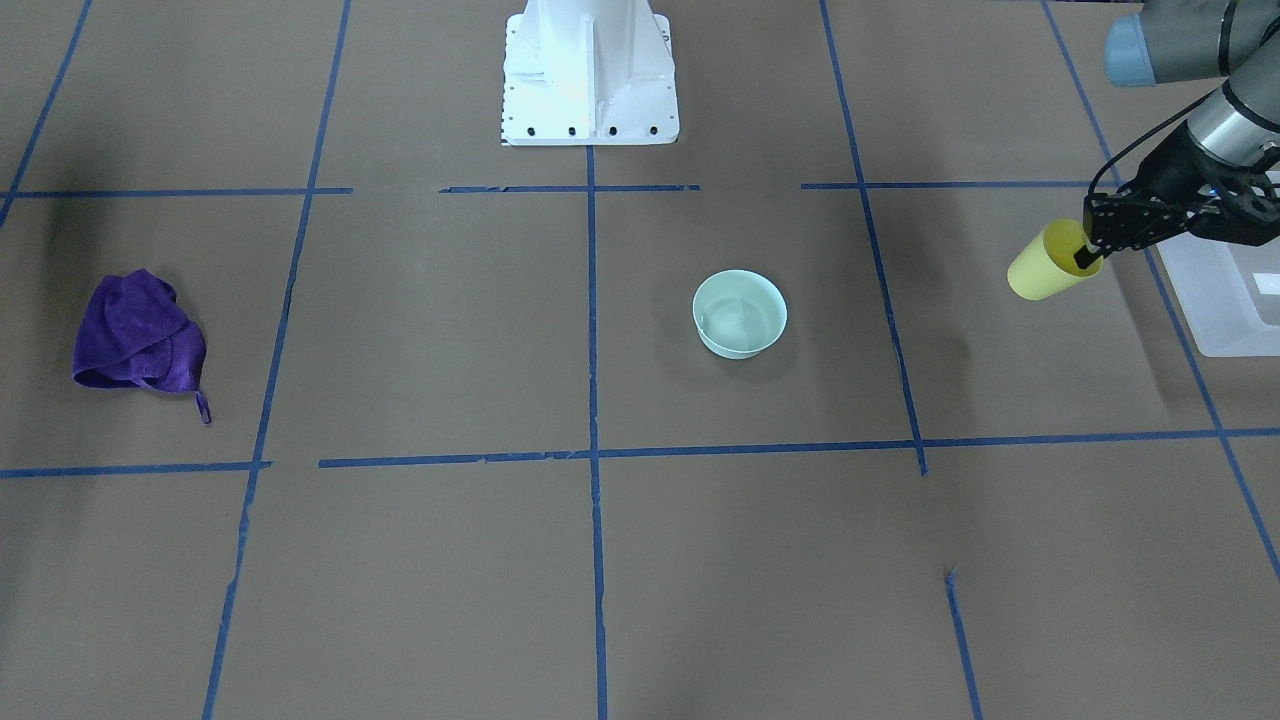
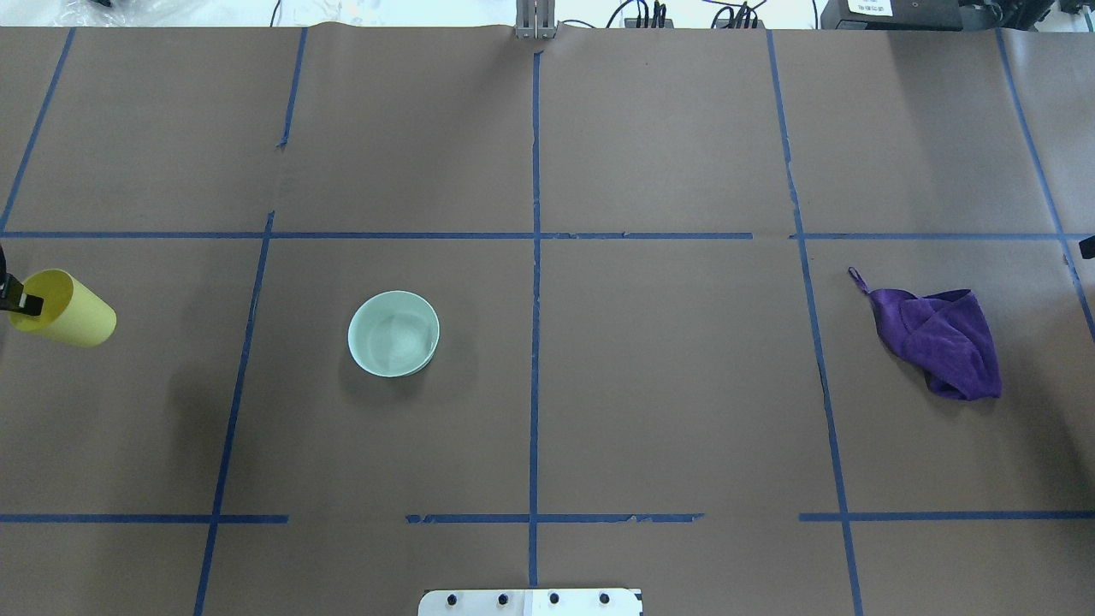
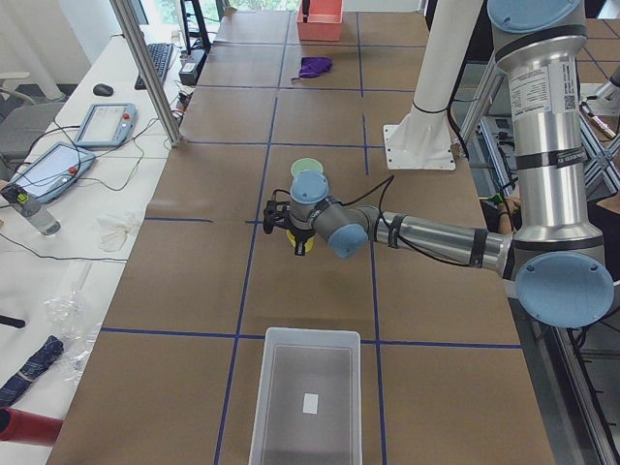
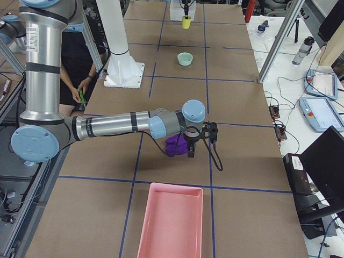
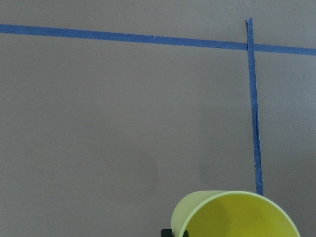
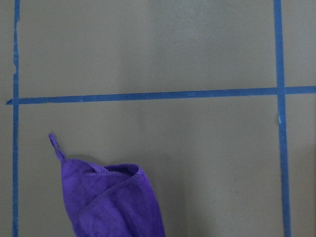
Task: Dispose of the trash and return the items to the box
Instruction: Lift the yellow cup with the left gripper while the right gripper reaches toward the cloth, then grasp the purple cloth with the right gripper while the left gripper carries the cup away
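Note:
My left gripper is shut on the rim of the yellow cup, with one finger inside the mouth. It holds the cup tilted above the table, just beside the translucent white box, not over it. The cup also shows at the left edge of the overhead view and at the bottom of the left wrist view. The box lies at the near end of the table in the exterior left view. My right gripper hangs above a purple cloth; I cannot tell whether it is open or shut.
A mint-green bowl stands upright near the table's middle. The purple cloth lies crumpled on my right side. A pink tray sits at the right end of the table. The white robot base stands at the table's edge.

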{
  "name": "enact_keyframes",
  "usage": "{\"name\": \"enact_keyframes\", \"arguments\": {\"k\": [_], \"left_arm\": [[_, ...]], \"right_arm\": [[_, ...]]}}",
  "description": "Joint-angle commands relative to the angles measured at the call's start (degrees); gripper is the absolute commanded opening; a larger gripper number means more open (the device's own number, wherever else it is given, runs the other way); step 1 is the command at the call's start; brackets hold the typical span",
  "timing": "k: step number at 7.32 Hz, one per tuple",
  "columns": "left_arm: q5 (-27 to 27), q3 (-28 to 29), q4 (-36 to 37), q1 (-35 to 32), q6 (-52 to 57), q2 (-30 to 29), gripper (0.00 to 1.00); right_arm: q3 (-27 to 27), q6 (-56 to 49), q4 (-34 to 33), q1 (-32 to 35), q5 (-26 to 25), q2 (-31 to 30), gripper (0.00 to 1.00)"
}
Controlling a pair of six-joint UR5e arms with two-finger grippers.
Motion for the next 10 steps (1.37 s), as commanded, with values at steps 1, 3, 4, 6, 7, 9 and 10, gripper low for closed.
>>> {"name": "enact_keyframes", "arguments": {"k": [1, 3, 4, 6, 7, 9, 10], "left_arm": [[0.0, -0.7, 10.7, -6.0, 9.6, -4.2, 0.0], [0.4, -0.6, 22.2, -12.9, 21.3, -9.3, 0.0], [0.7, -0.6, 28.9, -16.1, 26.3, -12.7, 0.0], [5.5, 0.1, 36.8, -22.8, 35.8, -16.9, 0.0], [5.8, 0.8, 38.5, -24.4, 38.3, -17.5, 0.0], [6.6, 3.2, 38.5, -27.4, 43.8, -17.5, 0.0], [6.6, 5.7, 38.1, -28.3, 46.1, -17.4, 0.0]], "right_arm": [[-0.4, 18.6, 18.4, -10.3, -7.3, -3.7, 1.0], [-4.7, 24.3, 26.0, -17.5, -12.0, -4.4, 1.0], [-7.4, 24.6, 29.6, -19.3, -13.9, -4.4, 1.0], [-8.5, 26.0, 31.2, -22.5, -14.2, -4.4, 1.0], [-8.6, 26.0, 31.2, -23.4, -14.2, -4.4, 1.0], [-8.6, 26.6, 30.8, -24.5, -14.0, -4.3, 0.68], [-8.5, 26.6, 30.6, -24.6, -13.8, -4.2, 0.1]]}}
